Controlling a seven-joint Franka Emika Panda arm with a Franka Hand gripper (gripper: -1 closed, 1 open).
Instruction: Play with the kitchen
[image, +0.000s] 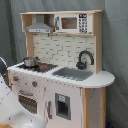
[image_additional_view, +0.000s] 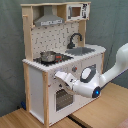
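Note:
The kitchen (image: 100, 79) is a white and light-wood toy unit with a red-ringed stovetop (image: 46, 66), a grey sink (image: 75, 73), a black faucet (image: 85, 57), a range hood (image: 40, 27) and a microwave (image: 70, 22). A small metal pot (image: 31, 61) stands on the stovetop. In the second exterior view my gripper (image_additional_view: 61, 76) is held a little way off the kitchen (image_additional_view: 35, 85) front, just above the oven door (image_additional_view: 62, 99) and below the stovetop edge. In the first exterior view only my white arm (image: 10, 107) shows at the lower left, in front of the oven door (image: 30, 102).
A grey curtain (image: 117, 50) hangs behind the kitchen. The unit stands on a wooden table (image_additional_view: 107, 112), whose surface shows at the second exterior view's right and bottom. My arm (image_additional_view: 112, 70) reaches in from the second exterior view's right.

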